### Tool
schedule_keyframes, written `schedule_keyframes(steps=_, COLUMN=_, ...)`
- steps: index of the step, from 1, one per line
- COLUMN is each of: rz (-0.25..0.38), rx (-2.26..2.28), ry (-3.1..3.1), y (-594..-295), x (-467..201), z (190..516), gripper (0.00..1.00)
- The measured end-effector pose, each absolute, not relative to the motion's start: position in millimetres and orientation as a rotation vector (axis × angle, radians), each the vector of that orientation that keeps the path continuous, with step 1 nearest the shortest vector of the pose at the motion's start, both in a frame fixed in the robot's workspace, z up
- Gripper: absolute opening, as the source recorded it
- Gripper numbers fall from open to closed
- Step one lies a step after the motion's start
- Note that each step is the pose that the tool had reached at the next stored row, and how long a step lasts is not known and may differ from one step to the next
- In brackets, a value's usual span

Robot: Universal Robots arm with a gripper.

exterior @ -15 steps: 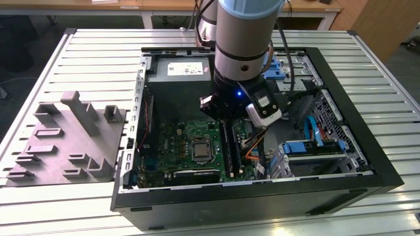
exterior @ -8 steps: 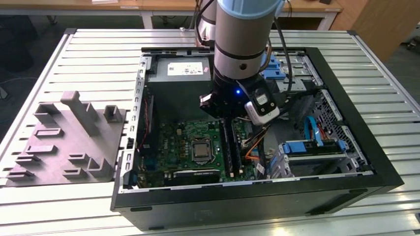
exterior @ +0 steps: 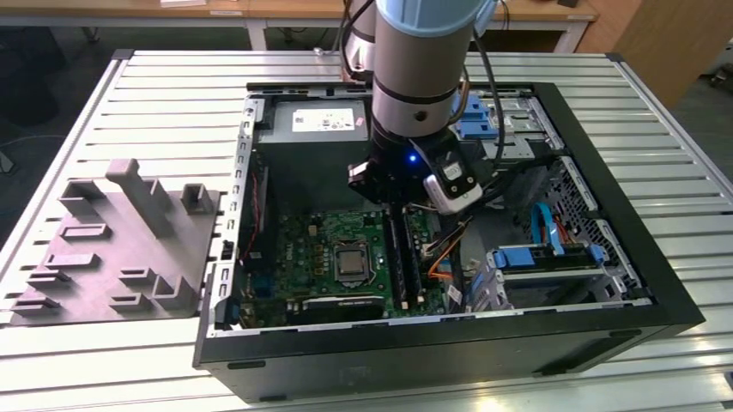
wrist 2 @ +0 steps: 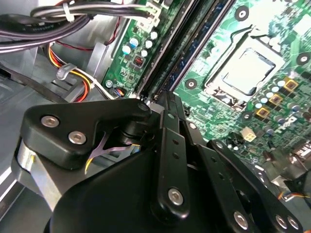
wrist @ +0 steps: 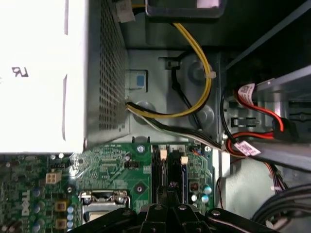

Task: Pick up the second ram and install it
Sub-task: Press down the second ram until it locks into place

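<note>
My gripper (exterior: pixel 393 204) is lowered into the open computer case (exterior: pixel 641 257), over the memory slots of the green motherboard (exterior: pixel 309 249). Its fingers are shut, tips together, in both wrist views (wrist 2: pixel 163 98) (wrist: pixel 170 188). They sit at the end of the slots nearest the power supply. A long, thin dark stick, the second ram (exterior: pixel 396 257), lies along a slot right under the fingertips and runs away from them (wrist 2: pixel 167 58) (wrist: pixel 159 177). Beside it runs another dark strip (exterior: pixel 411 257), next to a blue slot (wrist: pixel 183 177). I cannot tell whether the fingertips touch the stick.
The processor socket (exterior: pixel 347 260) lies beside the slots. The power supply (exterior: pixel 315 124) fills the case's far corner. Orange and yellow cables (exterior: pixel 441 257) and blue drive brackets (exterior: pixel 548 256) crowd the exterior view's right. A grey fixture block (exterior: pixel 115 249) stands on the table outside the case.
</note>
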State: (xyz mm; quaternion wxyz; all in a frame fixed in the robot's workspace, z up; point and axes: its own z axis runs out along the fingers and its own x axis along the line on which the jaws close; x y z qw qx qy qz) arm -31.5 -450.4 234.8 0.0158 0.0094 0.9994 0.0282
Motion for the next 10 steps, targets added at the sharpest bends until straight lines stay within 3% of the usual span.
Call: schedule_keyframes(steps=10, rz=0.087, rx=0.029, ry=3.109, y=-449.5, x=-31.5, z=229.1, gripper=0.10)
